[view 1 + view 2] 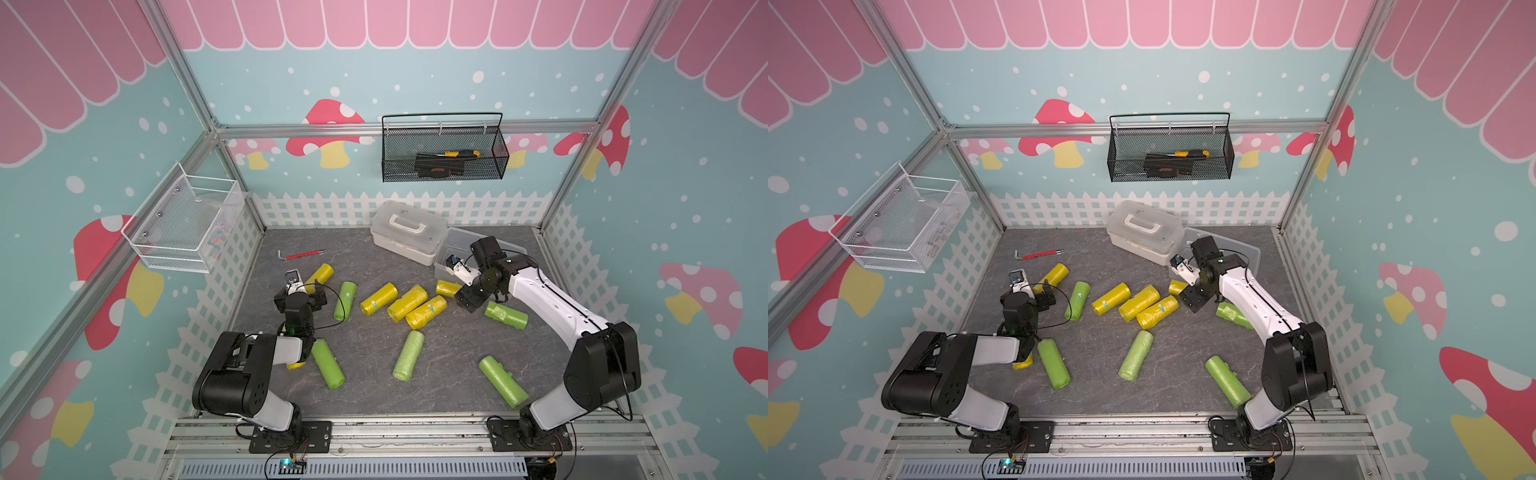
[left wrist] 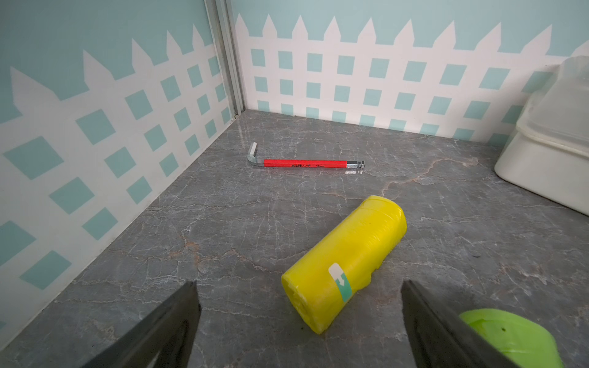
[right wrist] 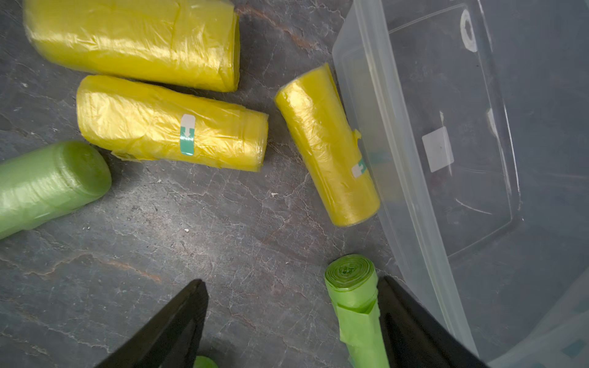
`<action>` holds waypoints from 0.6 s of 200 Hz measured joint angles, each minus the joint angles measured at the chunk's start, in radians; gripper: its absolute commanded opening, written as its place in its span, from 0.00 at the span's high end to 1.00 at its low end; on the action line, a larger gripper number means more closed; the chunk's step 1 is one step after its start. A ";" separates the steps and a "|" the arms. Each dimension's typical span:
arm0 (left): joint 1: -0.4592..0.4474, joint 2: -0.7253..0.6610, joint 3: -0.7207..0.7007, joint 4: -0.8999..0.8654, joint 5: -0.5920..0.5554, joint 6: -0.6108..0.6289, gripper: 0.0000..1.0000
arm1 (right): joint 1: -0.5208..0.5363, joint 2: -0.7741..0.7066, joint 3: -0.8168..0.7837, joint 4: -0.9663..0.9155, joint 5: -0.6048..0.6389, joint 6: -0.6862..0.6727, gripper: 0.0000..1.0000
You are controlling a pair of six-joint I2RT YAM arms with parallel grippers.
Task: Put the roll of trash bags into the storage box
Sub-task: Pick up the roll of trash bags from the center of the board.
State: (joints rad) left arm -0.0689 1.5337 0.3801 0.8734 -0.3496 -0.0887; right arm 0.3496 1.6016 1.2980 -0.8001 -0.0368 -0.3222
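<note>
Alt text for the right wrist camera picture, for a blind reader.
The right gripper, jaws open, hangs over a grey table with a green roll just inside one finger. Ahead, a yellow roll lies along the clear storage box.

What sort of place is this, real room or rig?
Likely a staged robot test cell, not a real room: aluminium frame carrying printed mushroom walls, left arm and right arm bolted to a front rail.

Bright, even light from above; the yellow roll [image 2: 344, 264] casts a soft, short shadow on the worktop [image 2: 255, 223]. Both top views keep the frame lines straight; the near black fingers [image 3: 178, 328] look blurred.
</note>
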 measured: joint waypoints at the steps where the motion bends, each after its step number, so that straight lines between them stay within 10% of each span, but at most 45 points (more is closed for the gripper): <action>1: 0.000 0.000 0.000 0.000 0.000 0.000 0.01 | 0.001 0.002 0.000 0.001 0.000 -0.001 0.15; 120: 0.000 0.000 0.000 0.000 -0.003 0.000 0.01 | 0.052 0.270 0.077 0.143 0.130 -0.103 0.16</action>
State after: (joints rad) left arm -0.0689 1.5337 0.3801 0.8738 -0.3527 -0.0887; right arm 0.4015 1.8717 1.3754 -0.6575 0.0933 -0.4255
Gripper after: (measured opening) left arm 0.992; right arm 0.844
